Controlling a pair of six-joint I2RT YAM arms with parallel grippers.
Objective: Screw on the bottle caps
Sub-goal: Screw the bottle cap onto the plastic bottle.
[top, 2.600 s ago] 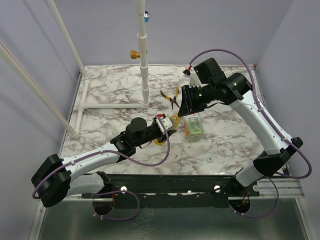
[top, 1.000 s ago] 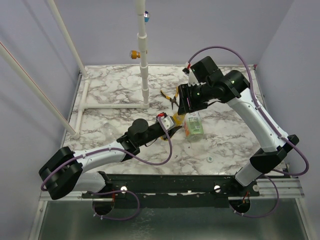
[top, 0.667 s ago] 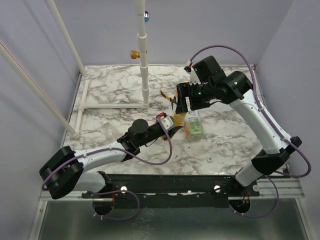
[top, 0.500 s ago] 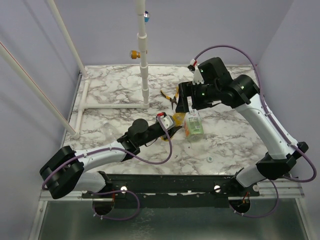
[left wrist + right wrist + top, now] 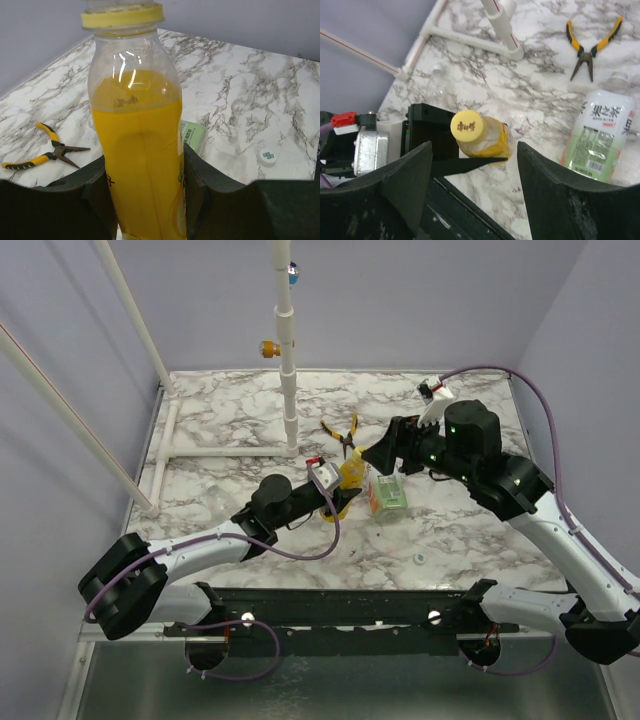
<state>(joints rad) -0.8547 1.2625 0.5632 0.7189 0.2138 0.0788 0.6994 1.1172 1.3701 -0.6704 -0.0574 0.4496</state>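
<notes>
My left gripper is shut on the yellow bottle, holding it round its lower body between both fingers. The yellow cap sits on the bottle's neck and shows at the top of the left wrist view too. My right gripper hangs open above and to the right of that cap, touching nothing. The clear bottle with the green-and-white label lies on its side beside the yellow one. A whitish cap lies loose on the marble near the front.
Yellow-handled pliers lie behind the bottles. A white pipe frame stands at the back left, with its base bar on the marble table. Grey walls close in the sides.
My right gripper has opened and drawn back to the right and away from the bottle top, leaving the yellow cap on the neck. The left gripper keeps hold of the yellow bottle.
</notes>
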